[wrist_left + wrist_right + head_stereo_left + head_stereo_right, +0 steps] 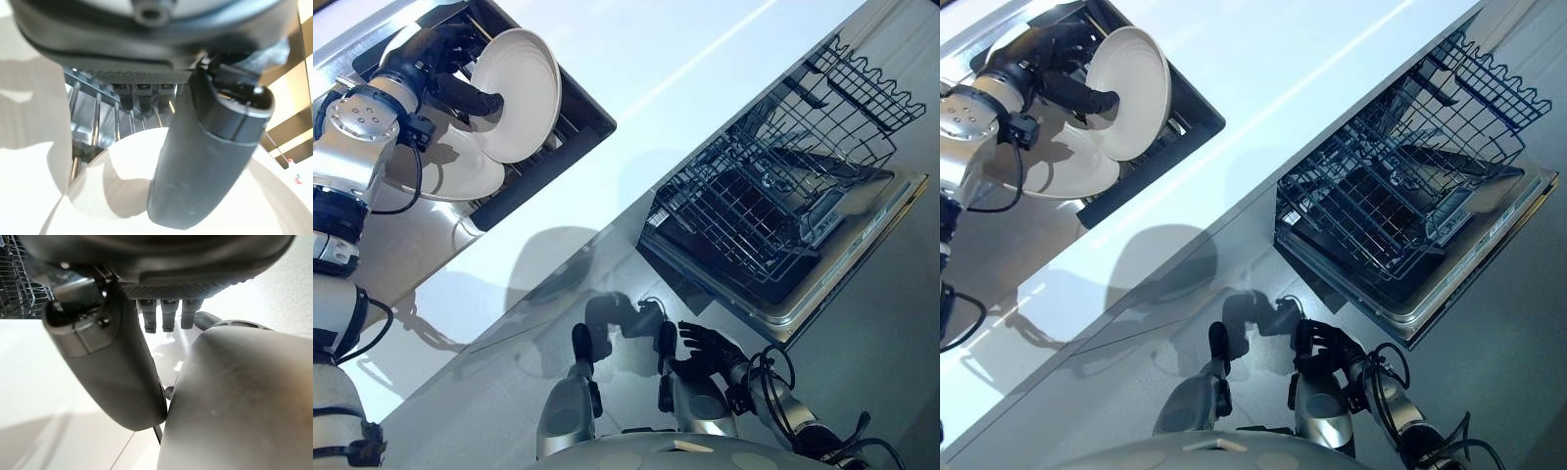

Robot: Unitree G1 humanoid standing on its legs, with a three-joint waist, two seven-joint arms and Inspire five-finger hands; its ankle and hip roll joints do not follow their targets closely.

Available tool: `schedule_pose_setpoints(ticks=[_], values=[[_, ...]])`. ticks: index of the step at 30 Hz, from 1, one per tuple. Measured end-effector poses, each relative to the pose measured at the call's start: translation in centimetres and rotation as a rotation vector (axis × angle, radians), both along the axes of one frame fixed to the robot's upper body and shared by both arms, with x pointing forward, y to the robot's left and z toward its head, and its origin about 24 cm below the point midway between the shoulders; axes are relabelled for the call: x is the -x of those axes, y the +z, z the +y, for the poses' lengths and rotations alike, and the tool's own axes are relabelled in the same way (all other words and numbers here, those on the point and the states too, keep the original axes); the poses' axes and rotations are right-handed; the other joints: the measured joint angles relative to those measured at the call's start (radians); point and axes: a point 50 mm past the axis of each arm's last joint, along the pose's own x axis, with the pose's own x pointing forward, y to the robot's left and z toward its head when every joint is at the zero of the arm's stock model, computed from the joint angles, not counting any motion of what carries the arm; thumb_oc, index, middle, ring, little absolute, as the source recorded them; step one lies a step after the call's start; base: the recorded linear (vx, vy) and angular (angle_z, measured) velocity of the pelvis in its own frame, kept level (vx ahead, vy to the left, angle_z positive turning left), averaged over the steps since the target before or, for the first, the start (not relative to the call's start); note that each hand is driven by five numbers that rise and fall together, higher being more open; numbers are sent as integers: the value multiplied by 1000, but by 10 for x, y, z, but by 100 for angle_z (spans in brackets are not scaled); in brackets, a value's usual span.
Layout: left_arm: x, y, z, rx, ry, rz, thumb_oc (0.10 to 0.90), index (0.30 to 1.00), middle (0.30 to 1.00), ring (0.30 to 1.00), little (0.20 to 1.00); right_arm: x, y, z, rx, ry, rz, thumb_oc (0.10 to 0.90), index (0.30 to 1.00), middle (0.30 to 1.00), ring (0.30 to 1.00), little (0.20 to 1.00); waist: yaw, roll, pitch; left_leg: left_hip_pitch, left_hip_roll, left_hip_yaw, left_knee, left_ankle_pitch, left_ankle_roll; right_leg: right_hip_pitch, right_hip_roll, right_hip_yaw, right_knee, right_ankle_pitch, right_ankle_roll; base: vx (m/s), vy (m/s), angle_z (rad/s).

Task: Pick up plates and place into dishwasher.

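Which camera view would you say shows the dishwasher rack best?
The left eye view: the whole dishwasher rack shows, pulled out over the open door. The right eye view matches it closely; the right wrist view catches just a corner.

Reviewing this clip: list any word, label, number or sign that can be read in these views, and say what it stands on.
None can be read.
The round white plate pinched by the left hand over the dark dish rack is plain.
The dark wire dishwasher basket and the white countertop bear no print.
The right hand, hanging low, shows no marking.
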Motion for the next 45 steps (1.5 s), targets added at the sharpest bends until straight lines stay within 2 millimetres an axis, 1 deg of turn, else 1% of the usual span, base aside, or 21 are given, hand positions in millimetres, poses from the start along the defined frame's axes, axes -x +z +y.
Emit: schedule_pose_setpoints(ticks=[8,11,12,13,14,15,19,21,24,30,38,43,45], values=[[0,-4,-3,97,-74,60,800,900,900,900,900,-1,-3,-1,-11,-25,22,800,900,900,900,900,-14,0,-2,41,0,1,0,1,1,38,1,5,0,0,0,46,-16,-1],[0,-5,-4,119,-97,78,800,900,900,900,900,1,-5,-2,-9,-28,37,800,900,900,900,900,-19,1,-17,43,0,1,0,1,1,40,1,7,0,0,0,47,-18,-1],[-1,-7,-5,126,-103,97,402,559,559,559,502,3,-6,-2,-8,-31,47,800,900,900,900,900,-23,2,-29,43,0,2,0,1,1,40,1,8,0,0,0,42,-12,-1],[-1,-7,-5,128,-107,102,358,521,521,521,458,4,-7,-2,-8,-33,51,800,900,900,900,900,-24,2,-35,44,-1,2,0,1,1,40,0,8,0,0,0,55,-10,-2],[-1,-7,-5,130,-111,104,158,349,349,349,258,5,-8,-2,-8,-35,57,800,900,900,900,900,-25,2,-44,44,-1,4,0,1,1,40,0,9,0,0,0,48,-8,-2],[-1,-8,-6,140,-115,103,100,300,300,300,200,6,-9,-1,-9,-36,63,800,900,900,900,900,-27,2,-51,45,-1,4,0,1,1,40,0,10,0,0,0,52,-10,-4],[-1,-8,-6,144,-125,110,100,300,300,300,200,8,-11,0,-14,-48,76,800,900,900,900,900,-30,4,-66,65,-1,11,0,1,1,56,0,17,0,0,0,26,-10,-3],[-1,-10,-8,146,-133,117,100,300,300,300,200,11,-13,-1,-10,-53,90,800,900,900,900,900,-30,7,-88,65,0,12,0,0,1,55,2,20,0,0,0,5,-7,-2],[-1,-19,-5,143,-113,137,100,300,300,300,200,17,-15,-3,-10,-66,104,800,900,900,900,900,-31,17,-120,67,0,19,0,0,1,53,1,27,0,0,0,11,-9,-6],[0,-27,-1,120,-84,164,100,300,300,300,200,29,-18,-11,2,-91,130,800,900,900,900,900,-23,36,-154,69,0,19,0,0,1,54,1,28,0,0,0,2,-1,-1],[0,-29,-1,118,-98,180,100,300,300,300,200,35,-21,-12,12,-87,146,800,900,900,900,900,-23,40,-163,85,0,19,0,0,1,71,1,28,0,0,1,0,0,0],[0,-29,-1,116,-94,179,100,300,300,300,200,36,-21,-13,18,-95,138,800,900,900,900,900,-22,41,-166,92,0,19,0,0,1,78,1,29,0,0,0,0,0,0],[0,-28,0,108,-75,161,100,300,300,300,200,33,-18,-12,21,-102,109,800,900,900,900,900,-23,41,-166,96,0,18,0,0,1,83,1,29,0,0,0,0,0,0]])
